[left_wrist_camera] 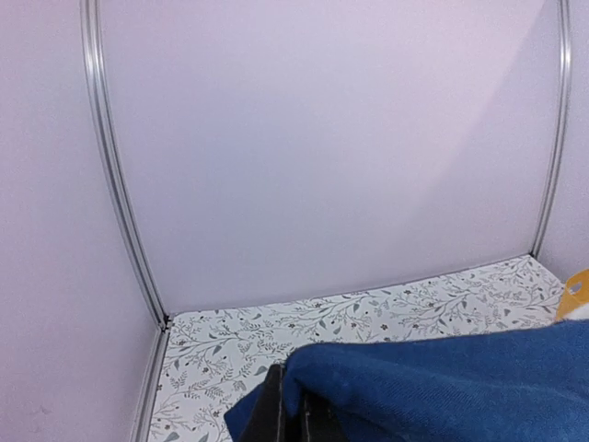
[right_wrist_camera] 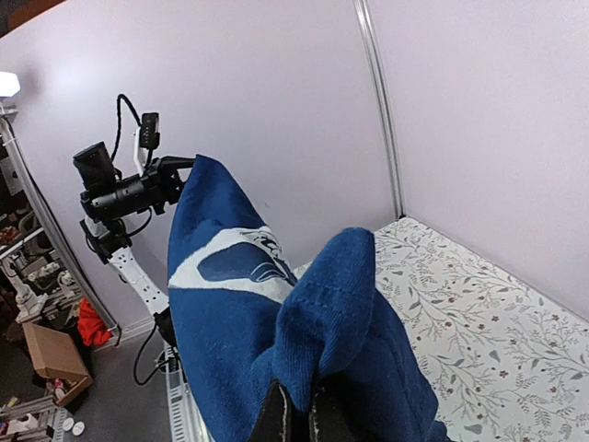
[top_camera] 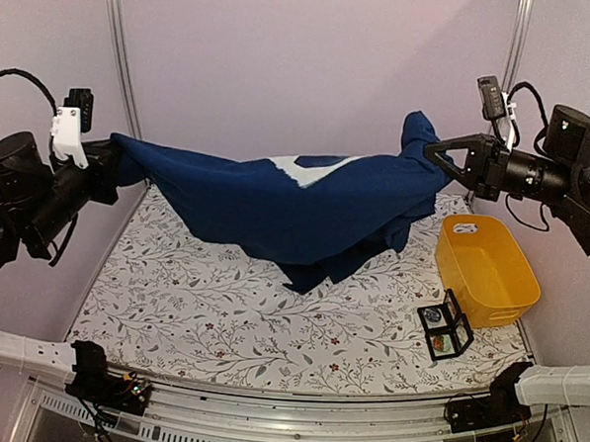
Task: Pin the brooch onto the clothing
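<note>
The navy blue T-shirt [top_camera: 286, 206] hangs stretched in the air between both arms, its pale print [top_camera: 313, 167] facing up and its lower folds drooping onto the table. My left gripper [top_camera: 115, 167] is shut on the shirt's left end; in the left wrist view [left_wrist_camera: 299, 414] the fabric [left_wrist_camera: 442, 387] is pinched between the fingers. My right gripper [top_camera: 437, 154] is shut on the shirt's right end, seen bunched over the fingers in the right wrist view [right_wrist_camera: 299, 414]. A small black box [top_camera: 446, 326] with a brooch-like item inside stands at the table's front right.
A yellow bin [top_camera: 485, 269] stands at the right side of the floral-patterned table [top_camera: 201, 305], just behind the black box. Pale walls with metal corner posts [top_camera: 121, 53] close in the back and sides.
</note>
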You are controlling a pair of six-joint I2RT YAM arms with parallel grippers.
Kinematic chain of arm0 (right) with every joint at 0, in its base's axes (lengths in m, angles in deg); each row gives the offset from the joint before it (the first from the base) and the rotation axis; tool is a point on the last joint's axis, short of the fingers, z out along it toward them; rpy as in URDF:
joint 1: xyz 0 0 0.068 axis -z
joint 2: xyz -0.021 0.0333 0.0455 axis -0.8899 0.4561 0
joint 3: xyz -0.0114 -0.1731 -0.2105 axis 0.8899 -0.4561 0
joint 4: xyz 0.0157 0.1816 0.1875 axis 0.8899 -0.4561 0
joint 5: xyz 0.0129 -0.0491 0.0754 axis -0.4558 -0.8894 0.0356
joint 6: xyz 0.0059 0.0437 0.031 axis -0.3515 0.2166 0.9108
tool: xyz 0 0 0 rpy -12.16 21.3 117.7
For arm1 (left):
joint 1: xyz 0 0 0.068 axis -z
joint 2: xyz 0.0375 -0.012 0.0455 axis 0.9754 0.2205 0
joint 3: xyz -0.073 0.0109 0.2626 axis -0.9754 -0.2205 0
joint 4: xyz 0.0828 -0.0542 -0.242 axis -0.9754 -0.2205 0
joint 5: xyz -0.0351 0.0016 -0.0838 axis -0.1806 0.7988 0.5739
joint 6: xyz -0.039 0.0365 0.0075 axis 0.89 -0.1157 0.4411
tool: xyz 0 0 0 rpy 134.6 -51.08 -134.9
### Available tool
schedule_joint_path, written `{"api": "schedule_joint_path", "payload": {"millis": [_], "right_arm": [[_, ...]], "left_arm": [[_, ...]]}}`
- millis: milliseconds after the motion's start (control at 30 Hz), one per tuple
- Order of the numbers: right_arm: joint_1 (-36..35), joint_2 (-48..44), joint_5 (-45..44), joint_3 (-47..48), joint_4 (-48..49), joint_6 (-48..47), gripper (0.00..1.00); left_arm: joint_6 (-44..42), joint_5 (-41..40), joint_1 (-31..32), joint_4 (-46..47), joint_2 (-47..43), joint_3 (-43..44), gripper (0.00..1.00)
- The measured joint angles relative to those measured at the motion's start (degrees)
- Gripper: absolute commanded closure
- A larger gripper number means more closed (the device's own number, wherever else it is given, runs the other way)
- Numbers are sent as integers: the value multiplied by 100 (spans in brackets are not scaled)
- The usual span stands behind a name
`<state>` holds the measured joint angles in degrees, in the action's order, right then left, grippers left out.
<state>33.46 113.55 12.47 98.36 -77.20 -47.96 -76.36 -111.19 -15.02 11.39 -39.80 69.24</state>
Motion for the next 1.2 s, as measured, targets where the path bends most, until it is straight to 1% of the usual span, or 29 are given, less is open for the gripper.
{"api": "schedule_joint_path", "payload": {"millis": [100, 167, 200, 233, 300, 367, 400, 433, 500, 533, 567, 600, 667, 700, 767, 867, 933, 1000, 1067, 1100, 1133, 1167, 1200], "right_arm": [[-31, -256, 350, -914, 629, 520, 100], [-31, -111, 304, -1519, 909, 914, 100], [-33, 122, 173, -1843, 994, 1156, 100], [-33, 192, 151, -1904, 997, 1202, 100], [-33, 664, -144, -2323, 1167, 1567, 100], [-26, 1078, -420, -2658, 1351, 1847, 99], [-26, 1281, -557, -2758, 1421, 1939, 97], [-26, 1499, -715, -2815, 1499, 2017, 93], [-22, 2044, -1049, -2824, 1727, 2179, 76], [0, 2343, -1174, -2800, 1875, 2225, 72], [28, 2583, -1283, -2774, 1965, 2302, 67], [66, 2813, -1377, -2732, 2033, 2337, 64], [179, 3331, -1574, -2544, 2083, 2334, 61], [251, 3556, -1725, -2441, 2087, 2317, 60], [415, 3829, -2166, -2321, 2009, 2218, 58], [603, 3851, -2826, -2177, 1674, 1971, 57], [660, 3858, -3206, -1880, 1368, 1738, 56], [669, 3882, -3480, -1440, 1082, 1480, 56], [634, 3958, -3628, -955, 898, 1220, 56], [612, 4002, -3635, -778, 841, 1119, 55], [586, 4061, -3626, -601, 785, 1008, 55], [557, 4148, -3567, -407, 710, 890, 55], [533, 4225, -3497, -286, 634, 815, 54]], "left_arm": [[-533, 7, -297, 448, 125, -103, 100], [-706, 367, -870, 605, 466, -184, 100], [-734, 654, -1261, 671, 702, -219, 100], [-730, 953, -1681, 739, 966, -245, 100], [-671, 1604, -2516, 844, 1598, -267, 100], [-584, 2087, -3099, 892, 2347, -234, 100], [-564, 2253, -3276, 920, 2739, -190, 99], [-546, 2389, -3440, 933, 3215, -92, 90], [-546, 2544, -3650, 1008, 4229, 223, 63], [-590, 2603, -3727, 1014, 4900, 533, 52], [-621, 2618, -3773, 979, 5445, 844, 46], [-647, 2618, -3810, 929, 6000, 1215, 43], [-654, 2627, -3851, 868, 6988, 1882, 36], [-654, 2618, -3842, 841, 7289, 1985, 27], [-713, 2616, -3788, 699, 7390, 1799, 25], [-678, 2684, -3508, 581, 6922, 1276, 27], [-619, 2793, -3226, 535, 6448, 975, 34], [-474, 2986, -2771, 511, 5757, 555, 46], [-332, 3298, -2361, 503, 5259, 225, 51], [-260, 3508, -2149, 485, 5051, 39, 51], [-181, 3665, -2004, 470, 4940, -90, 49], [-116, 3945, -1792, 413, 4813, -315, 46], [-87, 4083, -1711, 376, 4784, -428, 42]]}}
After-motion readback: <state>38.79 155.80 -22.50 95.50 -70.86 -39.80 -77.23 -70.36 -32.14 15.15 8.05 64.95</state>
